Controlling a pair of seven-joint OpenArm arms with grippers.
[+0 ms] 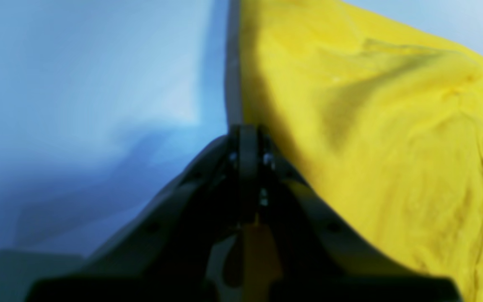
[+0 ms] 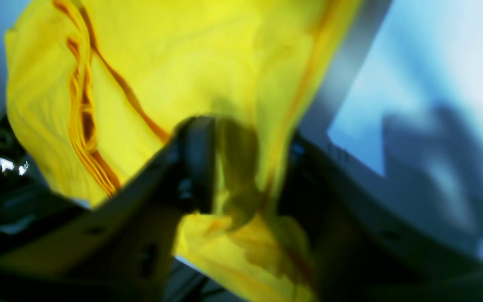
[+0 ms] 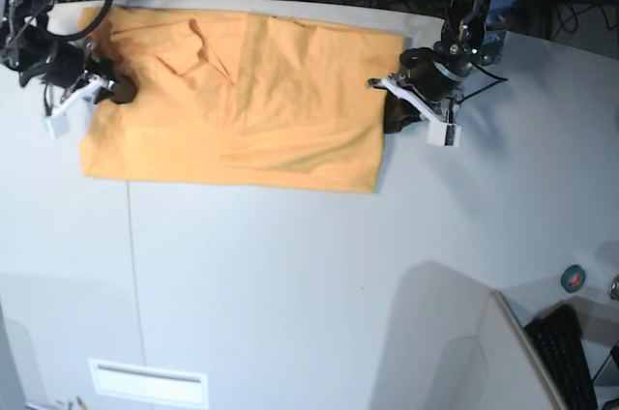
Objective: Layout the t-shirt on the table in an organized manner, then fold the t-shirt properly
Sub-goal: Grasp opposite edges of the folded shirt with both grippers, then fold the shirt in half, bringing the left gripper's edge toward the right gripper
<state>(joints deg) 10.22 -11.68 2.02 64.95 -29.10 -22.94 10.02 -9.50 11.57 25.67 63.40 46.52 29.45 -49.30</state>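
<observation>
Already the t-shirt lies folded once on the table; left gripper clamps its edge, right gripper closes around cloth between its jaws; further folds remain.

The t-shirt covers the far strip of the worktop between the right claw and the left claw, the wide near area lies bare, and a keyboard crowds the near corner.
</observation>
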